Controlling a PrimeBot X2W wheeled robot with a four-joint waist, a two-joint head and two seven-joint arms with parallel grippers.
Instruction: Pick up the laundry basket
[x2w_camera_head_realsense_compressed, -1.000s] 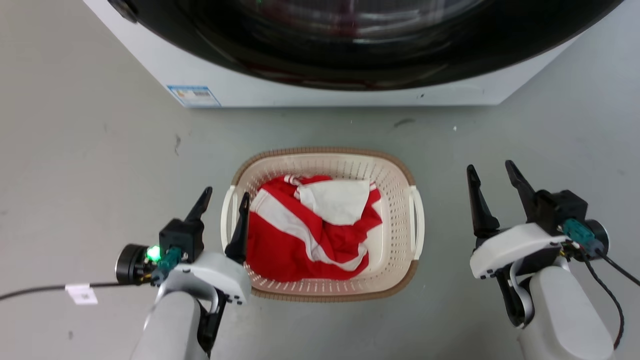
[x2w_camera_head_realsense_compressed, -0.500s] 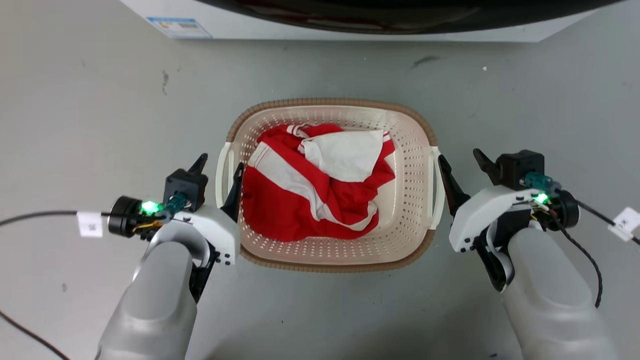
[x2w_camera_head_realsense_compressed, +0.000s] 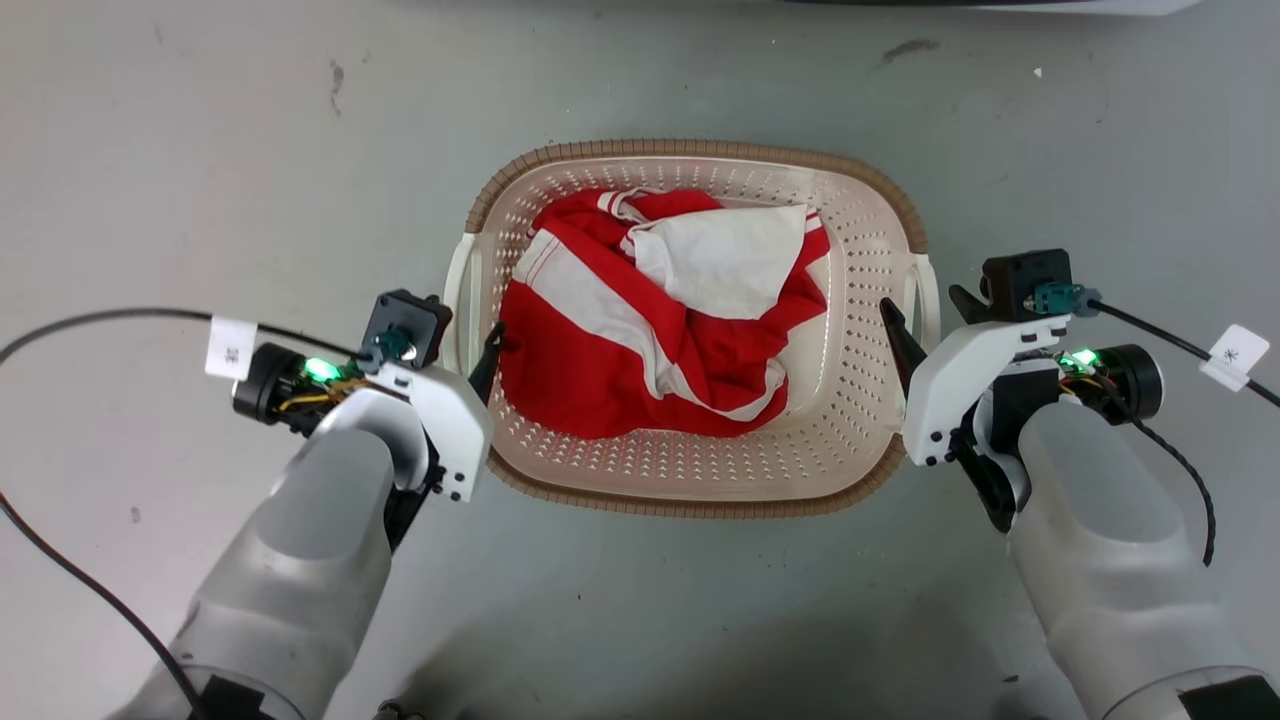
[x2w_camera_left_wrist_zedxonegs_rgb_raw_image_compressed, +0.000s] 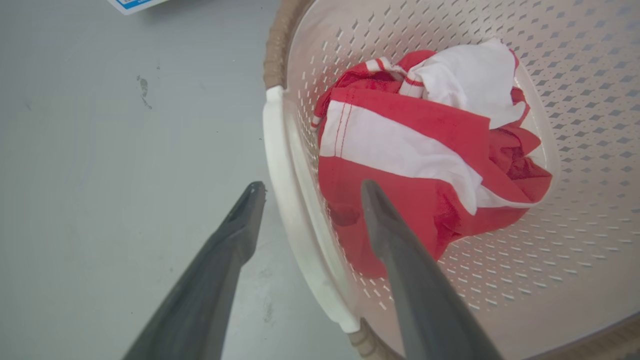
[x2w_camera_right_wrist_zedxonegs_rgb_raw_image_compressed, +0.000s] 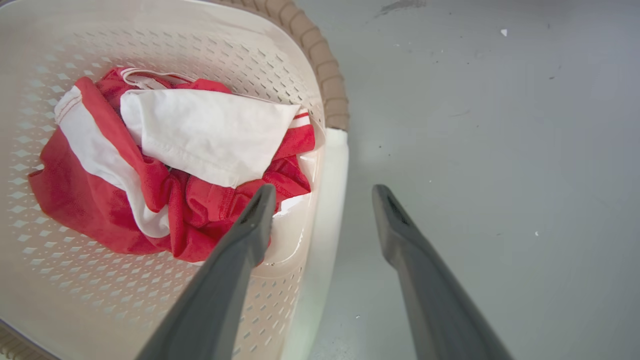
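1. Over on the left, the left gripper (x2w_camera_left_wrist_zedxonegs_rgb_raw_image_compressed: 313, 186) is spread wide and straddles the left handle (x2w_camera_left_wrist_zedxonegs_rgb_raw_image_compressed: 280, 165) of the laundry basket (x2w_camera_head_realsense_compressed: 700, 150). One dark finger hangs outside over the grey floor (x2w_camera_head_realsense_compressed: 200, 150). The other dips inside the basket, just beside the red and white cloth (x2w_camera_head_realsense_compressed: 650, 330). Nothing is pinched, and I cannot tell whether either finger brushes the handle.
2. In the middle, the laundry basket sits on the floor between the two arms, brown rim up. The cloth is heaped inside and leans toward the left wall.
3. On the right, the right gripper (x2w_camera_right_wrist_zedxonegs_rgb_raw_image_compressed: 324, 190) is spread just as wide and has the right handle (x2w_camera_right_wrist_zedxonegs_rgb_raw_image_compressed: 332, 200) between its fingers. The inner finger is over the basket's perforated wall, close to the cloth. The outer finger is out over the floor. The jaws are apart and not clamped on the handle, and I cannot tell whether they touch it.
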